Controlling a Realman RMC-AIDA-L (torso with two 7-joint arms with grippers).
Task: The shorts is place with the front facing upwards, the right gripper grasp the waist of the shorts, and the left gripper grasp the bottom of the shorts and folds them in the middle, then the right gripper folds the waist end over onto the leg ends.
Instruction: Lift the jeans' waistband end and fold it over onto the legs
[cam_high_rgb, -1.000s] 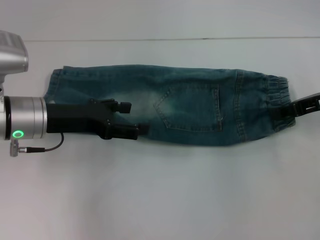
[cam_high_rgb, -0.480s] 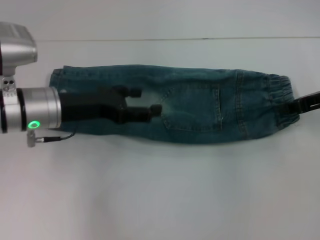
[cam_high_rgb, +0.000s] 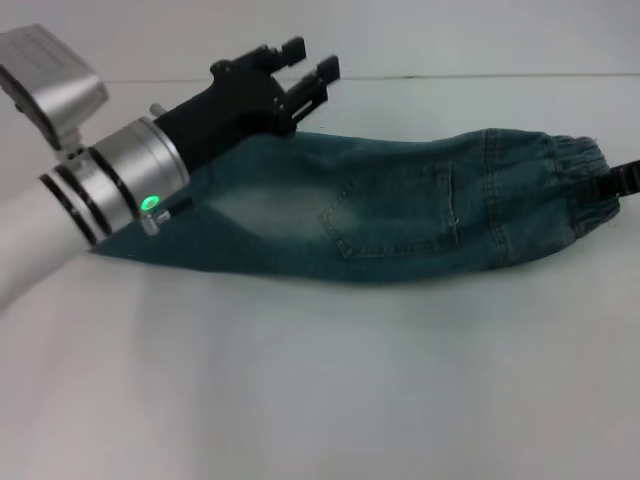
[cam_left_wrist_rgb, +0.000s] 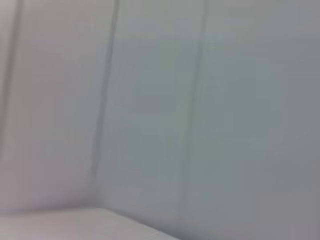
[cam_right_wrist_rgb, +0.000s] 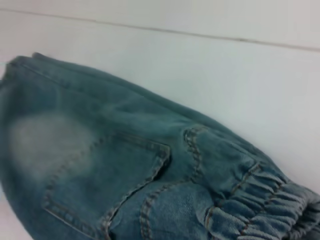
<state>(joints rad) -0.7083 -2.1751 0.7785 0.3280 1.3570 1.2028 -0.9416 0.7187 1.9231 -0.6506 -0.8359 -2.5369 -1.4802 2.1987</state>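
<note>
left gripper (cam_high_rgb: 305, 62) parted, empty, above shorts (cam_high_rgb: 400, 215); right gripper (cam_high_rgb: 622, 182) mostly cut off, seemingly pinching waist

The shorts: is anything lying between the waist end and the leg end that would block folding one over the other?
Nothing visible does. The shorts lie alone on the white table. Only the left gripper hangs above the leg end; the right gripper is at the waist.
</note>
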